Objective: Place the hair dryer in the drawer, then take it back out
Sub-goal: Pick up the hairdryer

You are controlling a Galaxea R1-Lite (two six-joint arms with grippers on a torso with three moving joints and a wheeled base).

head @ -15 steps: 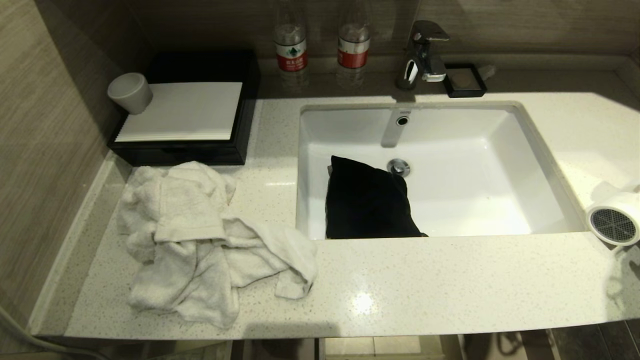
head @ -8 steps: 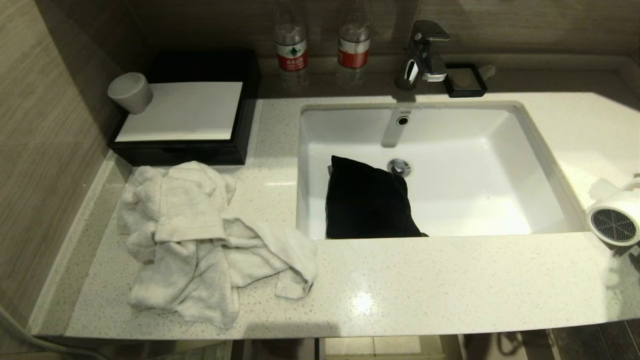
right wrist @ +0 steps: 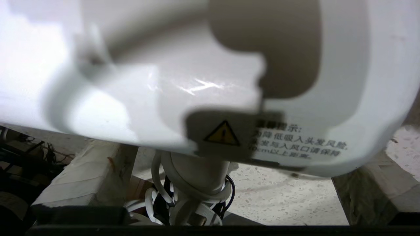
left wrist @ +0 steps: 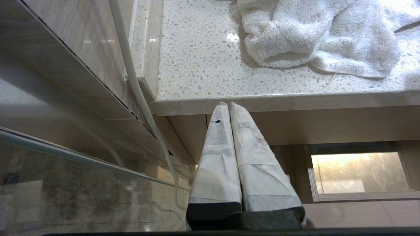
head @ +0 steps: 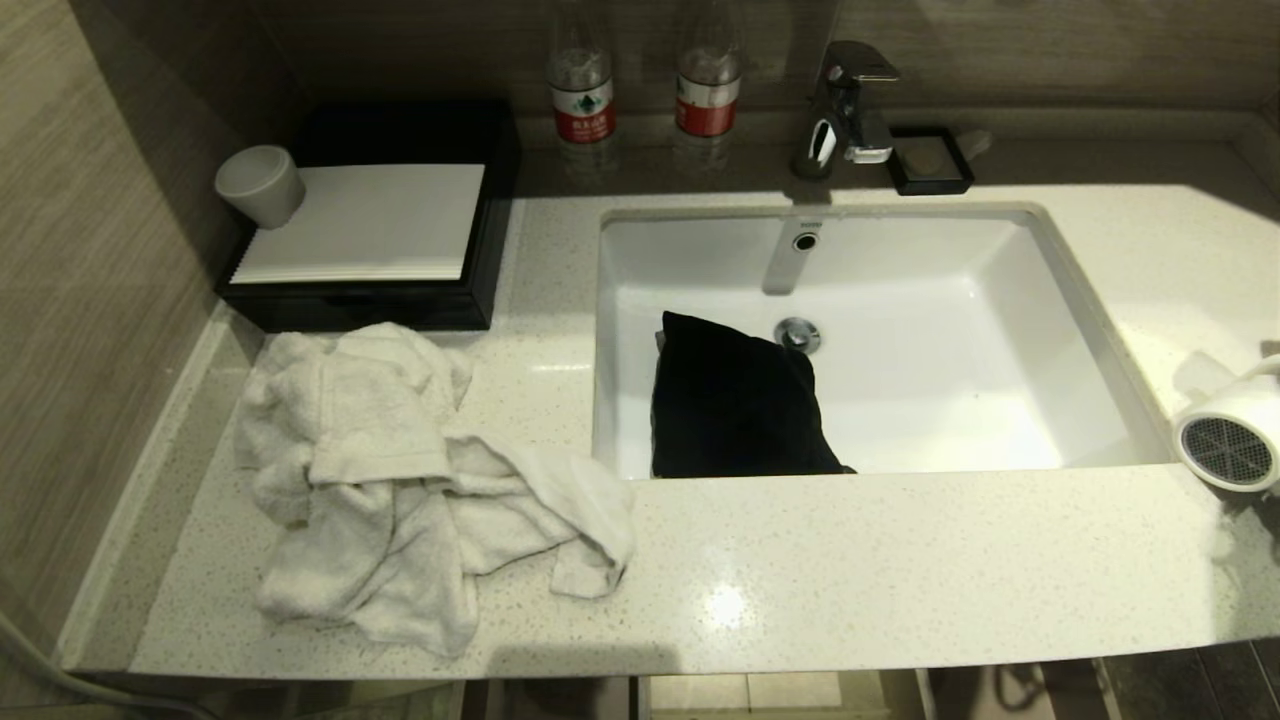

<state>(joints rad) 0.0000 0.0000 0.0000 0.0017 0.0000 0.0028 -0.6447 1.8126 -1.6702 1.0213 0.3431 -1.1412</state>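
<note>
Right end effector [right wrist: 216, 183] spread wide astride the small white cylindrical plastic hair dryer [right wrist: 203, 82] on the speckled stone surface [head: 900, 570]. Close squarely across the barrel, clear of the bundled cord. Left end effector [left wrist: 229, 105] pressed together, parked.

You see a white hair dryer [head: 1235, 425] with a grey mesh grille; its label carries a yellow warning triangle. Counter [head: 850, 570]: cream stone, fine dark speckle. Sink [head: 1000, 400]: white, with a black cloth [head: 735, 400] inside. Towel [head: 400, 480]: white terry. Cup [head: 260, 185]: grey. Bottles [head: 582, 85]: red labels. Left end effector [left wrist: 228, 106]: pale wrapped fingers.
</note>
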